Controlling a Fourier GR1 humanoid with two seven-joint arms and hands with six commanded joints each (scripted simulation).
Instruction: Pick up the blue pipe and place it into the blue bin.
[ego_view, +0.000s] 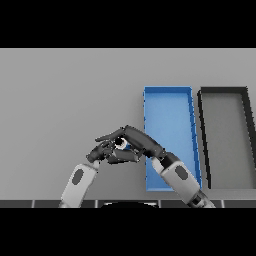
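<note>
Contact was observed left of the blue bin (168, 107), where I saw the right robot hand (134, 138) grasping the blue pipe (126, 146), only a sliver showing. I noted the left robot hand (102, 151) curled beside it, over the grey desk (65, 95). A black bin (225, 135) stood just right of the blue bin.

We see a table (70, 90) filling the frame. On it, right of the middle, sits a long bin (170, 120). Just beside it, at the right edge of the frame, sits a second tray (227, 135); the two are close but not touching. Our two hands meet low in the middle, just left of the bin. The right hand (135, 140) lies over the left hand (107, 152). A small pipe (122, 144) peeks out between them.
</note>
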